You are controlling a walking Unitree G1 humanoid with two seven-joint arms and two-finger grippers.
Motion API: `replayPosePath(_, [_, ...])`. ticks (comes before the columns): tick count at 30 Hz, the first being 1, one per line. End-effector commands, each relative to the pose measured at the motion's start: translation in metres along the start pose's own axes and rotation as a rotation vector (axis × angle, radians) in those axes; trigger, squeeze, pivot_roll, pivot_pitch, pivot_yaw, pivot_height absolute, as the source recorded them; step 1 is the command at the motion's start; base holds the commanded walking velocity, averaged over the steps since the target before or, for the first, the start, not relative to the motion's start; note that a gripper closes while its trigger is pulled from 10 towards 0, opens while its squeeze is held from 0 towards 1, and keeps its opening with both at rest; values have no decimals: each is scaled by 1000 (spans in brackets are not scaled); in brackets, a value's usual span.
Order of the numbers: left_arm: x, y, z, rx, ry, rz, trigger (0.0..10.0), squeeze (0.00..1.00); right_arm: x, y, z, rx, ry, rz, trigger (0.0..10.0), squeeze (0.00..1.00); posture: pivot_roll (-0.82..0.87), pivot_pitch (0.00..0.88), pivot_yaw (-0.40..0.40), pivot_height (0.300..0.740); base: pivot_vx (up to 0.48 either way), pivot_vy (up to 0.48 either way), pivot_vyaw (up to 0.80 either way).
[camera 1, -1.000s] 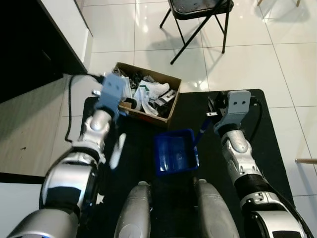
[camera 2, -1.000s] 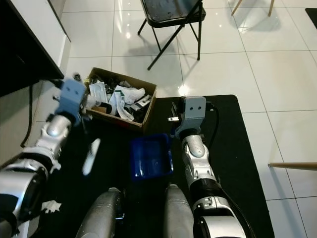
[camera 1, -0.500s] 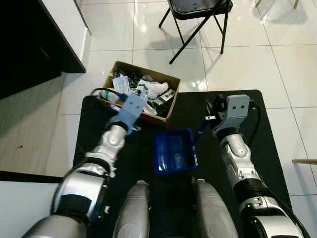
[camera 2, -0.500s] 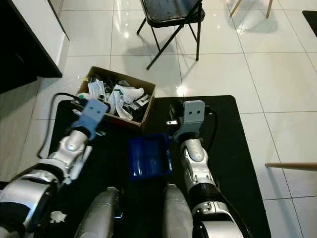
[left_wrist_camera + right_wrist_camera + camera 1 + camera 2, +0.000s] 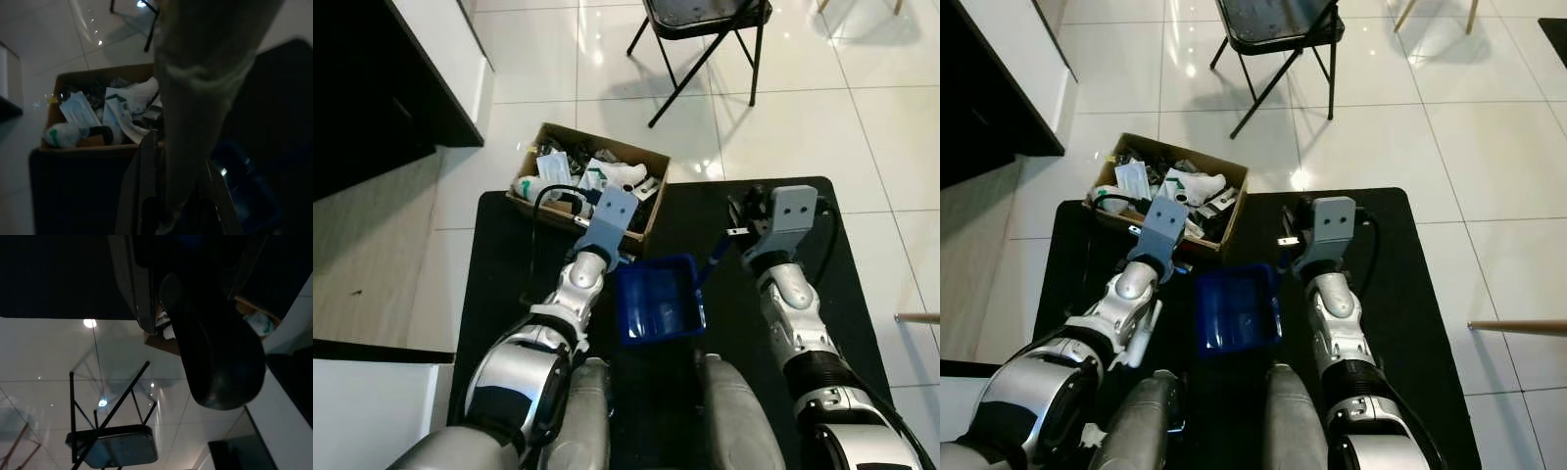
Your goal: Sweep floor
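Two silver arms with black joint bands; grey-blue wrist box [image 5: 614, 209] on the left, grey one [image 5: 791, 209] with two dark holes right. Black cables loop beside both boxes.

Blue dustpan [image 5: 658, 305] flat on black mat [image 5: 847, 323], open tray facing up, between both arms; blue handle [image 5: 714, 258] angled up toward right gripper [image 5: 741, 217]; cardboard box [image 5: 590, 192] of mixed litter just beyond, on mat's far edge.

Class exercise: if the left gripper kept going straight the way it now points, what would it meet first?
Most likely the cardboard box of rubbish: the left gripper points at its near wall, though the exact gap is hard to judge from above.
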State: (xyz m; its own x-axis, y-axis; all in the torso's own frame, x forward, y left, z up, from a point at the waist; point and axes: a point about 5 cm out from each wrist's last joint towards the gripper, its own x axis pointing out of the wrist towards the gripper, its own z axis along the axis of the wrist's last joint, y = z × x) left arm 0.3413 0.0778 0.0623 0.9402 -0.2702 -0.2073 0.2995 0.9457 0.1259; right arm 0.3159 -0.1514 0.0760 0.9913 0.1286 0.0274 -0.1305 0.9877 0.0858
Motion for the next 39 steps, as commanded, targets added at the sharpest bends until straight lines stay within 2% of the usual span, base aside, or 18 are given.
replayPosePath(1, [-2,-26,-10,-196,59,-23,10000,0,-5,2,-13,75,54,-1,10000,0,-45,217,39,740,0,0,0])
replayPosePath(4, [7,-40,10,-379,41,-8,10000,0,-4,-8,-13,82,55,-37,10000,0,-44,196,52,740,0,0,0])
replayPosePath(6, [11,-44,21,-465,31,1,10000,0,-4,-13,-12,85,52,-50,10000,0,-42,184,57,740,0,0,0])
replayPosePath(11, [19,-42,44,-557,-23,10,10000,0,-2,-16,-11,90,49,-61,10000,0,-35,155,60,740,0,0,0])
replayPosePath(12, [24,-37,61,-609,-62,21,10000,0,-1,-17,-10,95,47,-65,10000,0,-31,141,59,740,0,0,0])
replayPosePath(13, [27,-35,71,-630,-87,19,10000,0,0,-17,-10,98,46,-66,10000,0,-30,138,59,740,0,0,0])
replayPosePath(14, [27,-35,71,-630,-87,19,10000,0,0,-17,-10,98,46,-66,10000,0,-30,138,59,740,0,0,0])
replayPosePath(17, [33,-28,103,-694,-169,10,10000,0,3,-16,-8,106,43,-66,10000,0,-25,111,57,740,0,0,0])
replayPosePath(18, [33,-28,103,-694,-169,10,10000,0,3,-16,-8,106,43,-66,10000,0,-25,111,57,740,0,0,0])
replayPosePath(23, [37,-17,132,-734,-246,4,10000,0,8,-15,-6,112,38,-61,10000,0,-19,86,53,740,0,0,0])
replayPosePath(24, [37,-10,142,-733,-280,4,10000,0,9,-14,-5,113,36,-59,10000,0,-18,79,51,740,0,0,0])
replayPosePath(25, [37,-10,142,-733,-280,4,10000,0,9,-14,-5,113,36,-59,10000,0,-18,79,51,740,0,0,0])
replayPosePath(27, [37,8,159,-696,-350,18,10000,0,11,-13,-4,113,34,-53,10000,0,-14,68,47,740,0,0,0])
replayPosePath(29, [37,8,159,-696,-350,18,10000,0,11,-13,-4,113,34,-53,10000,0,-14,68,47,740,0,0,0])
replayPosePath(32, [27,51,171,-420,-487,12,10000,0,13,-11,-5,114,33,-44,10000,0,-6,51,47,740,0,0,0])
replayPosePath(33, [27,51,171,-420,-487,12,10000,0,13,-11,-5,114,33,-44,10000,0,-6,51,47,740,0,0,0])
replayPosePath(35, [21,70,168,-327,-516,-18,10000,0,13,-10,-6,115,34,-41,10000,0,-4,45,46,740,0,0,0])
replayPosePath(39, [8,106,149,-210,-504,-18,10000,0,9,-11,-11,123,45,-38,10000,0,9,35,41,740,0,0,0])
